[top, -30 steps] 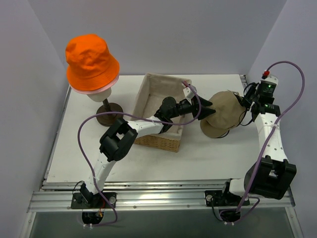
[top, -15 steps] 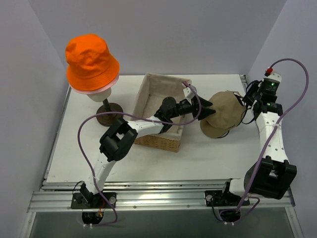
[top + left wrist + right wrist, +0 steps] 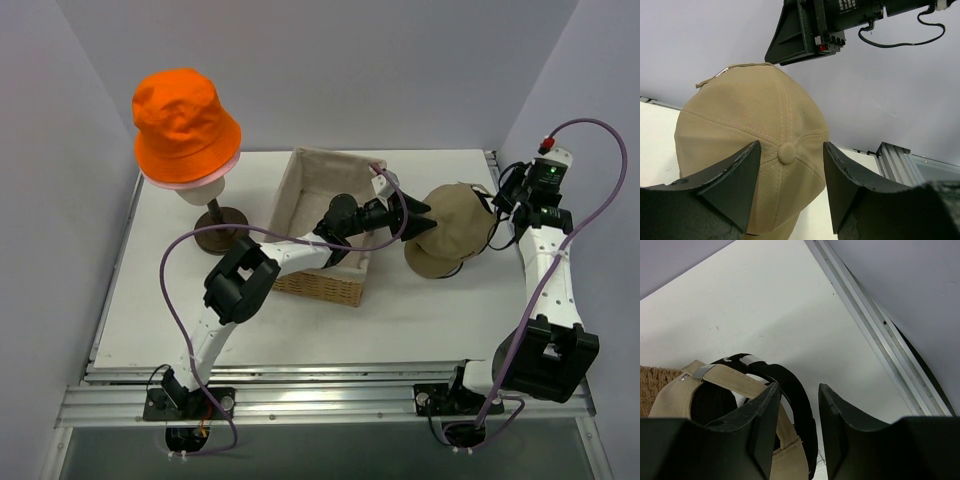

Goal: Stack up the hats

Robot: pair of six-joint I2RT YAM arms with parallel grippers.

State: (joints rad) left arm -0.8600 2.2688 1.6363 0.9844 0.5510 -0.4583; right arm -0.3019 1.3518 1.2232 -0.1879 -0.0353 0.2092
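Right hand [image 3: 799, 387] shifted, grip unclear; left hand [image 3: 791, 145] still open; wrist view reveals black cap [image 3: 790, 382]

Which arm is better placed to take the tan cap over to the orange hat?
Probably left: the left gripper is open at the crown of the tan cap, on the side nearer the orange hat. The right gripper is open at the rear strap, farther away.

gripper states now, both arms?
Left gripper: open, fingers apart at the crown of the tan fabric baseball cap.
Right gripper: open, at the back of that cap, holding nothing.
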